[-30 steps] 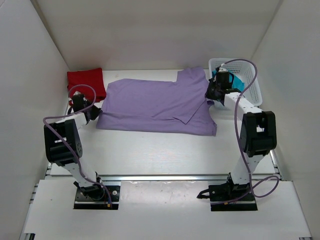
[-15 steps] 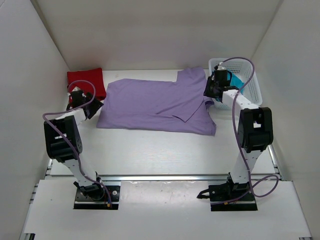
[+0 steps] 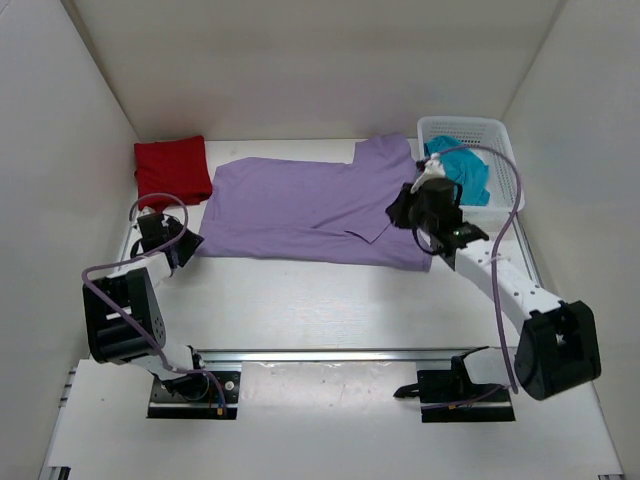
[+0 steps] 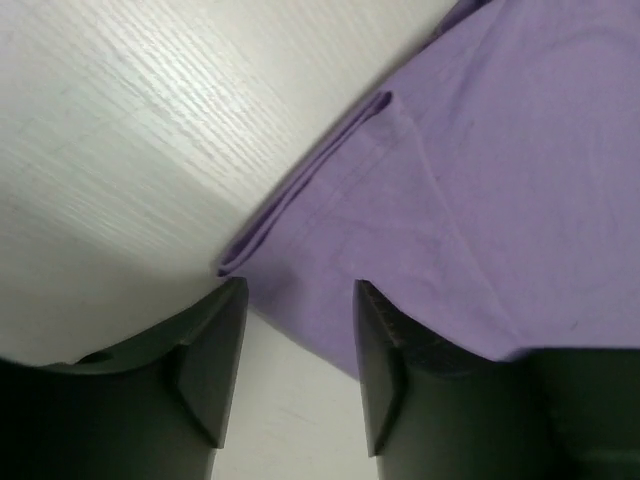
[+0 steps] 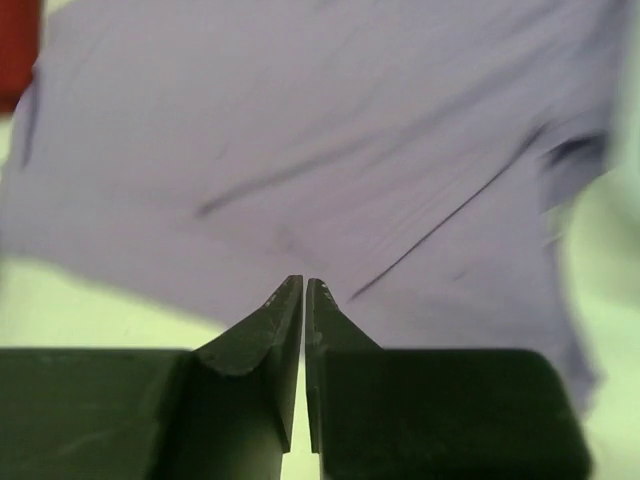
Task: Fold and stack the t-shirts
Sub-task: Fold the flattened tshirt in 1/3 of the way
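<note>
The purple shirt (image 3: 300, 205) lies spread mid-bench, its near-left corner between the parted fingers of the left gripper (image 4: 300, 292); the right gripper (image 5: 303, 298) hovers above it, pinched closed.

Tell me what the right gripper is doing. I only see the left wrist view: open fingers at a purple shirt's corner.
Observer: The right gripper is shut on nothing, at the right side of the purple shirt.
Operator: Any other shirts around?
Observer: A red shirt lies folded in the far left corner.
Operator: Is that all?
Observer: No, a teal shirt sits bunched in the basket at the far right.
</note>
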Robot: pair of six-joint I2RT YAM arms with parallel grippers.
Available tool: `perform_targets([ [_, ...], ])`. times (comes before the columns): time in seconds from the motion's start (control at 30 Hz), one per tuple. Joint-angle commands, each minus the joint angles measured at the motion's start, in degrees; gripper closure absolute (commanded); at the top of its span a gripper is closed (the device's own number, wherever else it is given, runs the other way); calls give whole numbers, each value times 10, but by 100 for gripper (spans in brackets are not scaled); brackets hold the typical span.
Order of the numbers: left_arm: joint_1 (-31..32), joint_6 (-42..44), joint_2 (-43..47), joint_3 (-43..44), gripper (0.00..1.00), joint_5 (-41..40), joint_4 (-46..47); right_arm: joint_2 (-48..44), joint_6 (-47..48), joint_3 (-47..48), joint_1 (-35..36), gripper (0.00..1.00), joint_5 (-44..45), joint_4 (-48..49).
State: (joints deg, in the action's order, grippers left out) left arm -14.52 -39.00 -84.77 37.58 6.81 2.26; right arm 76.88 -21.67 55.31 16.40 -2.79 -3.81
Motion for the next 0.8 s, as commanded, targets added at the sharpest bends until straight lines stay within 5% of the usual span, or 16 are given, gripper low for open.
perform_targets([
  [0.0, -16, -20, -15, -6, 41, 22, 28, -41, -20, -88, 39, 94, -33, 22],
  [0.03, -19, -27, -18, -14, 27, 26, 43, -51, -19, -99, 52, 94, -34, 26],
  [0.13, -19, -35, -11, -25, 20, 27, 46, -100, -31, -173, 76, 93, -37, 32],
  [0.23, -10, -39, 3, -34, 48, -6, 53, -134, -50, -227, 85, 93, -49, 57],
  [0.33, -9, -55, -21, -31, 64, 12, 59, -162, -57, -256, 77, 92, -50, 53],
  [0.47, -7, -71, -38, -37, 66, 15, 75, -206, -65, -302, 45, 82, -40, 55],
  [0.67, -16, -60, -30, -36, 98, -3, 78, -253, -93, -362, -18, 60, -6, 41],
  [0.77, -17, -42, -32, -18, 100, -11, 63, -258, -106, -394, -72, 58, -6, 60],
])
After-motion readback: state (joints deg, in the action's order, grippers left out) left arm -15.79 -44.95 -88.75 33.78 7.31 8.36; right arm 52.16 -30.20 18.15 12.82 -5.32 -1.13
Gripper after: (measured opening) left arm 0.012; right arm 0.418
